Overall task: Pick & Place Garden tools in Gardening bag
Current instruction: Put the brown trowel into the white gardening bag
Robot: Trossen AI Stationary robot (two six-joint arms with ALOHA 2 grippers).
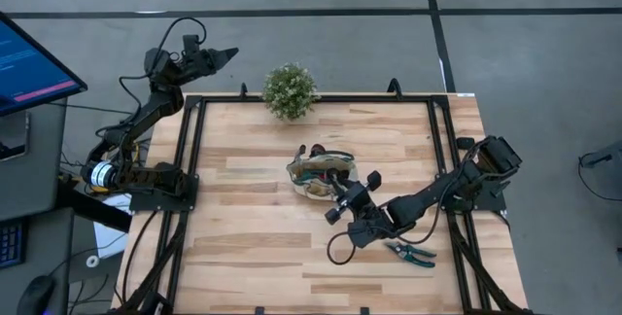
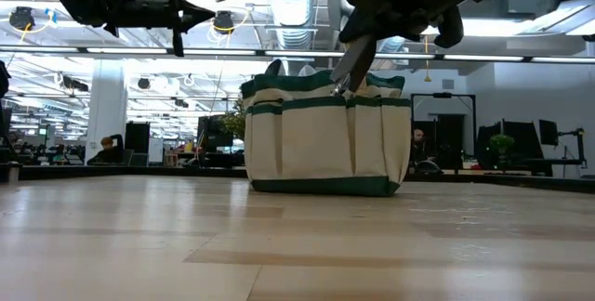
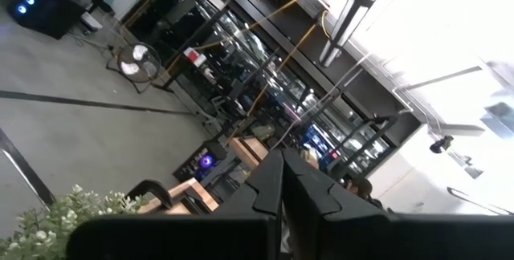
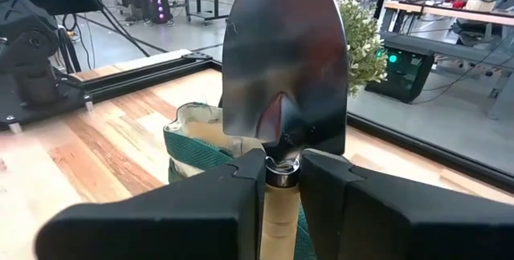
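Left arm parked off the table's far-left corner. Left gripper (image 1: 229,54) raised clear of the wooden table (image 1: 253,247), pointing right, past the far side of the potted plant (image 1: 290,90), which sits at the table's far edge. In the left wrist view its fingers (image 3: 283,181) lie pressed together with nothing between them: clenched, empty. In the low view it hangs high, left gripper (image 2: 200,13) well above the tabletop.

Mid-table: gardening bag (image 1: 321,172), beige canvas with green trim, standing upright, mouth open. In the low view the gardening bag (image 2: 325,143) rests flat on the boards, side pockets facing the camera.

Right arm reaches in from the right edge toward the bag. Right gripper (image 1: 347,198) sits just at the bag's near-right rim. Right wrist view: right gripper (image 4: 281,172) grasping a trowel (image 4: 285,67) at the neck where blade meets wooden handle; one finger on each side, touching the collar. Silver blade points forward from the claw, over the bag's open mouth, gardening bag (image 4: 201,144) directly below the blade. Low view shows the trowel (image 2: 351,64) tilted, blade tip at the bag's top rim; whether it is already inside I cannot tell.

Behind the right claw, nearer the table's front-right: pruning shears (image 1: 410,253), teal handles, lying flat on the boards beside the arm's forearm, well apart from the bag.
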